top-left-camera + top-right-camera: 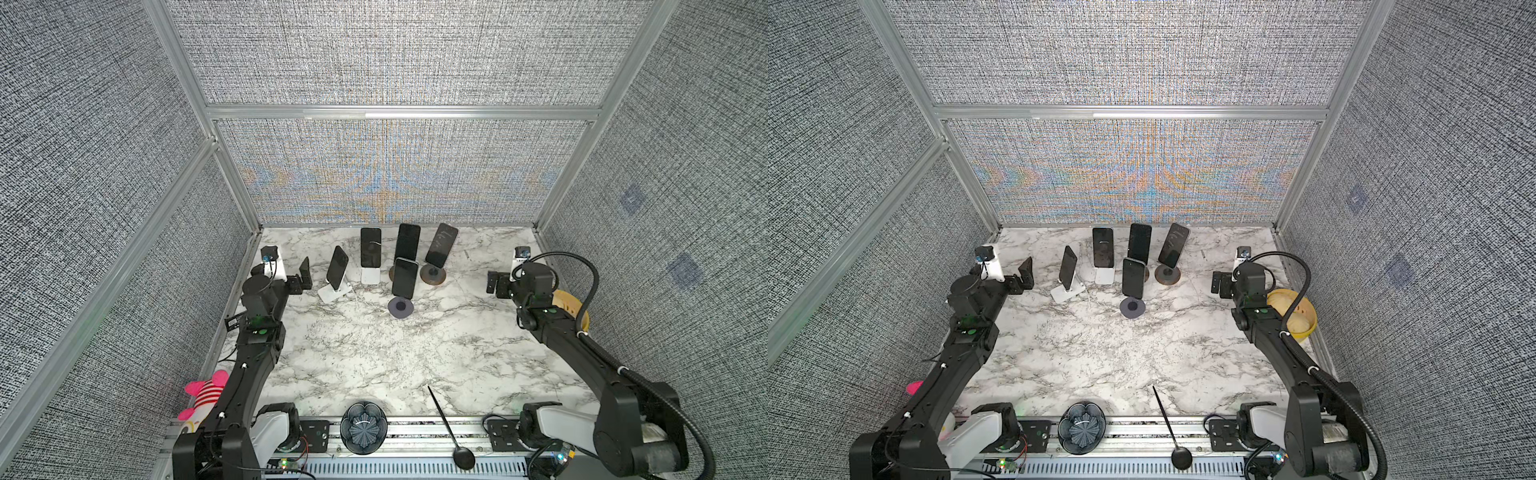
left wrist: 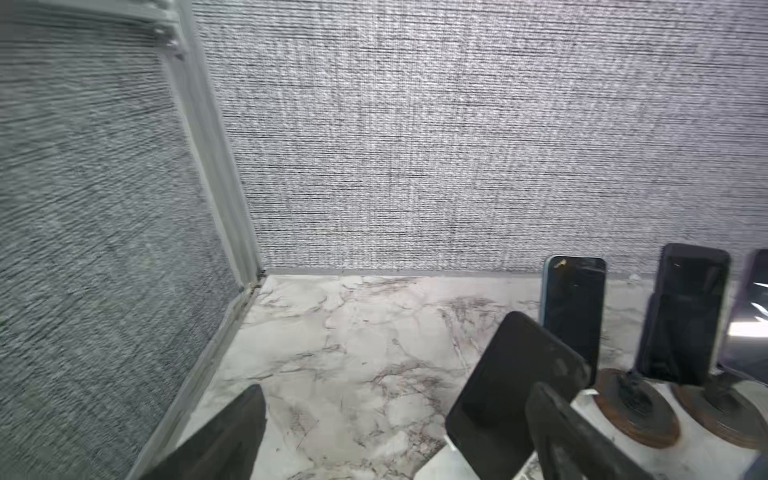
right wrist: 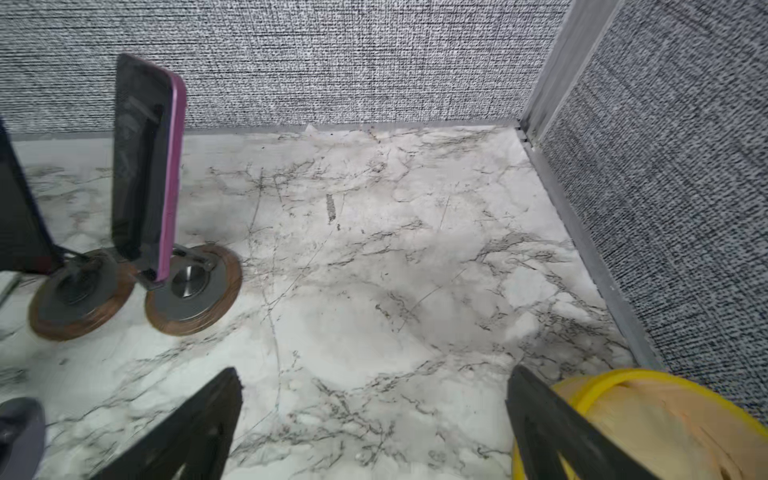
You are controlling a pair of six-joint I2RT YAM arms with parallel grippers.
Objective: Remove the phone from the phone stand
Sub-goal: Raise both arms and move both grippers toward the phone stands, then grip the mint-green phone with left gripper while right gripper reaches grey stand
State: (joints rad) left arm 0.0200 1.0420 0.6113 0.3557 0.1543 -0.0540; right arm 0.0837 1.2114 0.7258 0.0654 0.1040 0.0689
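Between my two sets of fingers, in both top views, five dark phones (image 1: 405, 277) stand propped on their stands toward the far side of the marble worktop (image 1: 374, 353). Left fingers (image 1: 304, 274) hang spread wide, gripping nothing. Closest to them is the leaning phone (image 1: 337, 262), seated on its white stand (image 1: 332, 293), near the fingers but apart. Right fingers (image 1: 492, 286) are spread wide as well, empty, well apart from their nearest neighbour, the tilted phone (image 1: 441, 245) on a wood-rimmed stand (image 1: 433, 276). A yellow bowl (image 1: 1292, 311) sits just beside that arm.

Over to the left wrist view: I see both left fingers (image 2: 224, 440) poking in, far apart, bare marble between them. The leaning phone (image 2: 515, 386) is just beside one finger; from here I cannot tell whether they touch. Past it stands a blue-edged phone (image 2: 575, 307).

Right wrist view now: right fingers (image 3: 187, 432) splayed, only worktop between them. The tilted phone (image 3: 145, 166), pink along its edge, sits on the wood-rimmed stand (image 3: 193, 291), off beyond one finger. The yellow bowl (image 3: 644, 424) is right beside the other finger.
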